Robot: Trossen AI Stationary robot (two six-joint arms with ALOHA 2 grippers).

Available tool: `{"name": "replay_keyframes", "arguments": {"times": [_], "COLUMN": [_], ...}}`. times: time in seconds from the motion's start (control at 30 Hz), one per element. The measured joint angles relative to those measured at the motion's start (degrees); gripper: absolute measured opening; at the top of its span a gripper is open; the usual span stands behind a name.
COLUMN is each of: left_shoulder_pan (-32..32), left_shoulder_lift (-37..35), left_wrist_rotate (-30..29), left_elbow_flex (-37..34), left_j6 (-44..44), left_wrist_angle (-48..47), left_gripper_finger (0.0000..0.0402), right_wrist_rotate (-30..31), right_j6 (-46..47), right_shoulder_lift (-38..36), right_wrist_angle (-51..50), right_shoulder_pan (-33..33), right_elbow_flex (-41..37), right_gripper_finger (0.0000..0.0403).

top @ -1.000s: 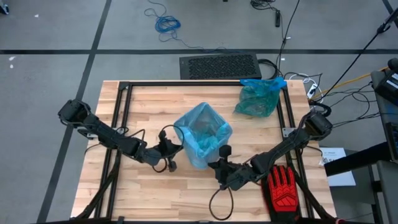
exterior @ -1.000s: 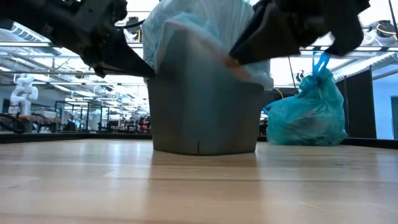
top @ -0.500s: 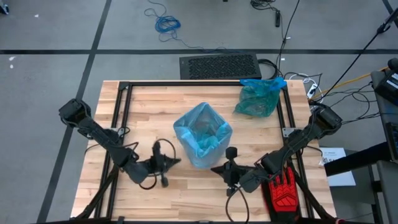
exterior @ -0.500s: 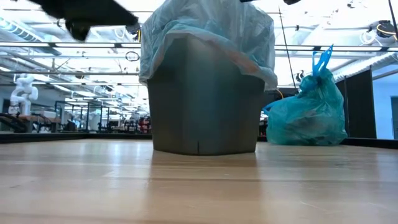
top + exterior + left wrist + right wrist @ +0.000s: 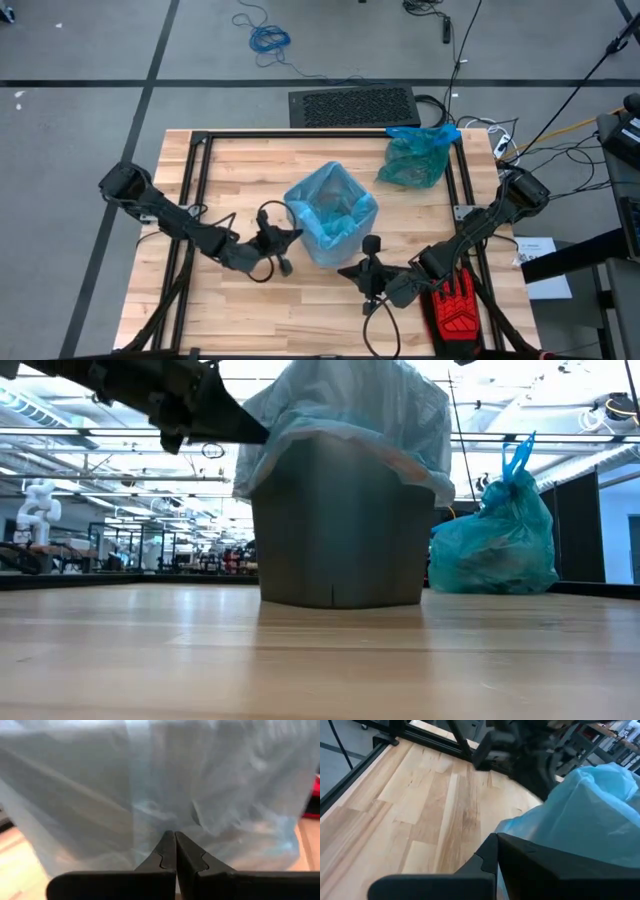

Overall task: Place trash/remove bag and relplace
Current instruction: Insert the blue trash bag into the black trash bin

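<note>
1. High view: a grey bin point(image 5: 330, 240) lined with a light blue bag point(image 5: 331, 205) stood near the middle of the wooden table point(image 5: 240, 160). The left gripper point(image 5: 290, 237) was at the bin's left side, its tip against the liner, jaws pressed together. The right gripper point(image 5: 345, 270) sat just in front of the bin, apart from it, jaws also together. A tied teal bag point(image 5: 415, 158) lay at the far right of the table, and a red-and-black glove point(image 5: 458, 303) lay at the near right. No loose trash scraps could be seen on the table.

2. Low view: the bin point(image 5: 340, 525) stood upright with the liner point(image 5: 350, 405) draped over its rim. The left arm point(image 5: 170, 395) reached in from above to the liner's edge. The tied bag point(image 5: 495, 540) sat behind, well apart.

3. Left wrist view: the closed fingers point(image 5: 167, 857) pointed at the blue liner point(image 5: 150, 785), right up against it; whether they pinched any plastic could not be told.

4. Right wrist view: the closed fingers point(image 5: 492, 857) pointed across bare tabletop point(image 5: 420, 805), with the liner point(image 5: 585, 820) to one side and the left arm point(image 5: 515, 750) beyond.
</note>
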Motion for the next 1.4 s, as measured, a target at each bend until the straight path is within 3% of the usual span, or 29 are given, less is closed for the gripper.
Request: {"name": "replay_keyframes", "arguments": {"times": [0.27,0.4,0.5,0.67,0.87,1.07,1.4], "left_shoulder_pan": [-0.64,-0.59,-0.41,0.13,0.53,0.55,0.55], "left_shoulder_lift": [2.81,2.81,2.81,2.81,2.81,2.81,2.78], "left_wrist_rotate": [0.54,0.54,0.52,0.51,0.67,0.71,1.10], "left_elbow_flex": [0.00,0.00,0.00,0.00,0.00,0.00,0.00], "left_j6": [-2.21,-2.18,-2.21,-2.18,-2.16,-2.14,-2.14], "left_wrist_angle": [-0.35,-0.27,-0.44,-0.66,-1.13,-1.20,-1.27], "left_gripper_finger": [0.0000,0.0000,0.0000,0.0000,0.0000,0.0000,0.0000], "right_wrist_rotate": [-0.74,-1.87,-2.84,-13.67,-24.70,-31.63,-34.51], "right_j6": [0.07,0.16,1.29,8.62,7.21,8.08,7.60], "right_shoulder_lift": [-0.30,-1.29,-1.49,0.94,7.38,14.50,22.63], "right_wrist_angle": [1.04,-2.87,-16.76,-41.51,-59.31,-68.77,-69.33], "right_shoulder_pan": [0.07,-0.50,-3.08,-14.10,-27.23,-32.88,-36.42], "right_elbow_flex": [0.46,6.63,16.28,34.52,48.64,51.41,51.43], "right_gripper_finger": [0.0000,0.0000,0.0000,0.0000,0.0000,0.0000,0.0000]}}
